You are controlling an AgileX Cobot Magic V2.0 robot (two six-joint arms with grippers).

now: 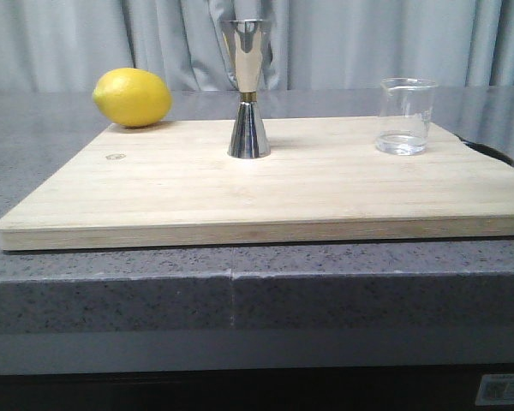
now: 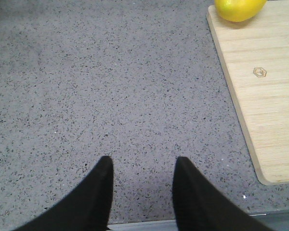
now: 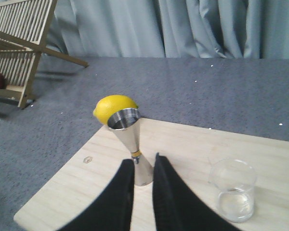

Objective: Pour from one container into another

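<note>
Steel jigger (image 1: 248, 90) standing upright near the centre of the bamboo cutting board (image 1: 265, 193), toward its far edge, long axis vertical, wide cone mouth up, gold waist at mid-height. Glass beaker (image 1: 405, 116) upright too, at the board's far right, well apart from the jigger, a shallow layer of clear liquid at the bottom. Lemon (image 1: 133, 97) at the board's far left corner. Grey speckled countertop (image 1: 240, 291) under all.

Neither arm visible from the front. Left gripper (image 2: 142, 166) seen only from its own wrist: black fingers spread, empty, above bare countertop left of the board, the board's small stamped logo and lemon in sight. Right gripper (image 3: 144, 166) seen only from its wrist: fingers narrowly parted, grasping nothing, lined up with the jigger's lower cone; contact impossible to judge. Also there alone: jigger's open mouth, a wooden slatted rack (image 3: 21, 50) off to the far left on the counter.
</note>
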